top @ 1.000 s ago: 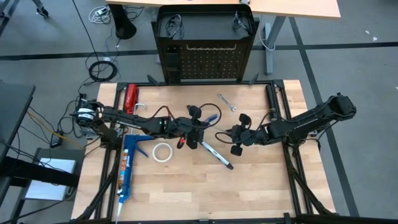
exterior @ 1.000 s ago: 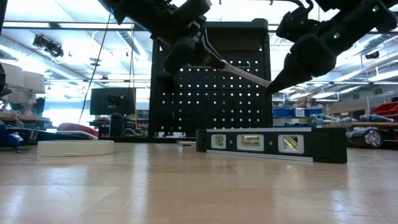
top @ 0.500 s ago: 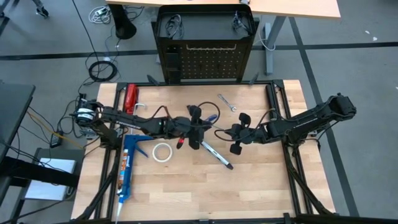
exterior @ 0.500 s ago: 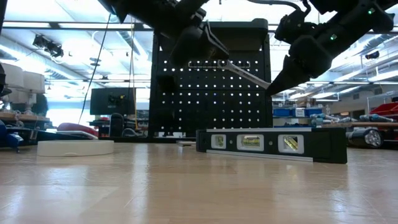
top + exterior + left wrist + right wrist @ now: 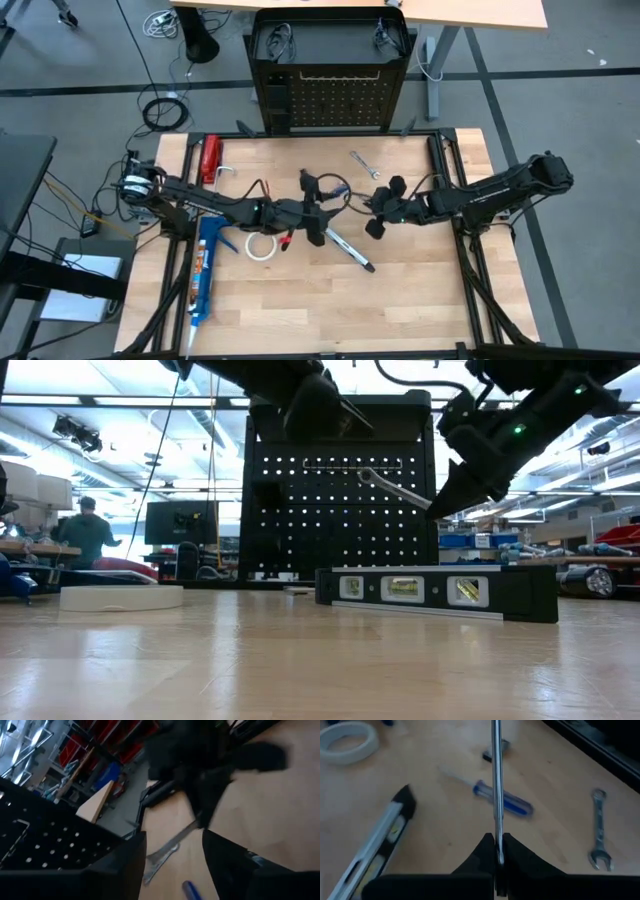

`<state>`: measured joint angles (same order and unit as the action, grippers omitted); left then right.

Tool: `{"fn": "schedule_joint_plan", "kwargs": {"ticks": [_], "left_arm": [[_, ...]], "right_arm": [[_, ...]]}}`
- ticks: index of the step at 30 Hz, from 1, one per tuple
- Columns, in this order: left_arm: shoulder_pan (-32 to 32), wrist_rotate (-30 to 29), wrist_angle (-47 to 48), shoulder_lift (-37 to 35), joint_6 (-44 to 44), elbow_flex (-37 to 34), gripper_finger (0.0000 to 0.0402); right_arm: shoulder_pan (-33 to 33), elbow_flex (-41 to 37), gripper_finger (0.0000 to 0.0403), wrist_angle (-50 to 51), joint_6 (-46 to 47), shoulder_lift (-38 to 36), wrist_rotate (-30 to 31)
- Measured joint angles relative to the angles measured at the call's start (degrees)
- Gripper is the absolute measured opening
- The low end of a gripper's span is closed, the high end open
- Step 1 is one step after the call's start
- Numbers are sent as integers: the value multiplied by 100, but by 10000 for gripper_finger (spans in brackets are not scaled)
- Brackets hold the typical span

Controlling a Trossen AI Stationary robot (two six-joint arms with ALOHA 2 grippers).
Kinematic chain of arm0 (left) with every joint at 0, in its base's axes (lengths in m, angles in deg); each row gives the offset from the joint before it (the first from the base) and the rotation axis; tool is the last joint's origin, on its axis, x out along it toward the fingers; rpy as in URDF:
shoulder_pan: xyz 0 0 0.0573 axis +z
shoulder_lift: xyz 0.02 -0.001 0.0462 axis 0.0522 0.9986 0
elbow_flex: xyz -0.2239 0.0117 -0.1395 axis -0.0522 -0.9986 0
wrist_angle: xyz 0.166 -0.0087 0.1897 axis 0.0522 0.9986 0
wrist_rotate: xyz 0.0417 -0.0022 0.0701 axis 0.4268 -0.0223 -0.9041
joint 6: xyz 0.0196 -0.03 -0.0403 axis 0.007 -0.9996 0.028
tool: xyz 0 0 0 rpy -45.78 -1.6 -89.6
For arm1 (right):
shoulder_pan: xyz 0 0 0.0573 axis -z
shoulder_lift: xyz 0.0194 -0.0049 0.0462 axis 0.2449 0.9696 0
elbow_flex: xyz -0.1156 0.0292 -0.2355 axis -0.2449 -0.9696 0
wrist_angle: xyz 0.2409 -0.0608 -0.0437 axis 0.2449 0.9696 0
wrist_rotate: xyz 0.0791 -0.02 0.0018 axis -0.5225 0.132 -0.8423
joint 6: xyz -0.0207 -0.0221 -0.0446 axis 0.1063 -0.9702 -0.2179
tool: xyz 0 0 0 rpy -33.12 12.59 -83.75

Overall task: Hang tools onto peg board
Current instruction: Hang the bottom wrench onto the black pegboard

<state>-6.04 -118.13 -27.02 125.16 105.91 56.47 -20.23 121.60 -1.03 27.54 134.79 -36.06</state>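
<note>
A silver wrench [image 5: 393,485] hangs in the air in front of the black peg board [image 5: 340,520], with my right gripper [image 5: 438,503] shut on one end. My left gripper [image 5: 338,412] stands open above and to the left of the wrench's free head [image 5: 159,858] and touches nothing. A second wrench [image 5: 598,842], a blue-handled screwdriver [image 5: 504,801], a white tape roll [image 5: 261,245] and a black-and-white level-like tool [image 5: 435,592] lie flat on the table. My right gripper pinches the wrench's end [image 5: 496,851] between its two fingers, which press on its flat faces. The fingers come from the table's right, slanting down, and lie along the wrench. The wrench sticks straight out past the fingertips, lifted clear of the table, its free head toward my left gripper.
A long blue caulking gun [image 5: 203,270] and a red-handled tool [image 5: 210,158] lie at the table's left. The peg board [image 5: 330,100] stands upright beyond the far edge. A person [image 5: 87,535] shows in the room behind.
My left gripper has opened, let go of the wrench's head end and drawn up and away from it. My right gripper has closed tighter on the other end, rolled, and shifted a little toward the far edge. The wrench is now held by it alone.
</note>
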Motion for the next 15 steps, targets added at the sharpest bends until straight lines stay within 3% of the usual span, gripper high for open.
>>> {"fn": "schedule_joint_plan", "kwargs": {"ticks": [5, 9, 15], "left_arm": [[-161, -43, -535, 0, -5, -369, 167], [-273, -258, -1580, 1, -13, -990, 144], [-480, -817, -3490, 2, -14, -1823, 129]], "right_arm": [[390, -35, 24, -58, 185, -157, -264], [493, -316, 27, -357, 182, -457, -302], [646, -1002, 24, -1620, 192, -921, -544]]}}
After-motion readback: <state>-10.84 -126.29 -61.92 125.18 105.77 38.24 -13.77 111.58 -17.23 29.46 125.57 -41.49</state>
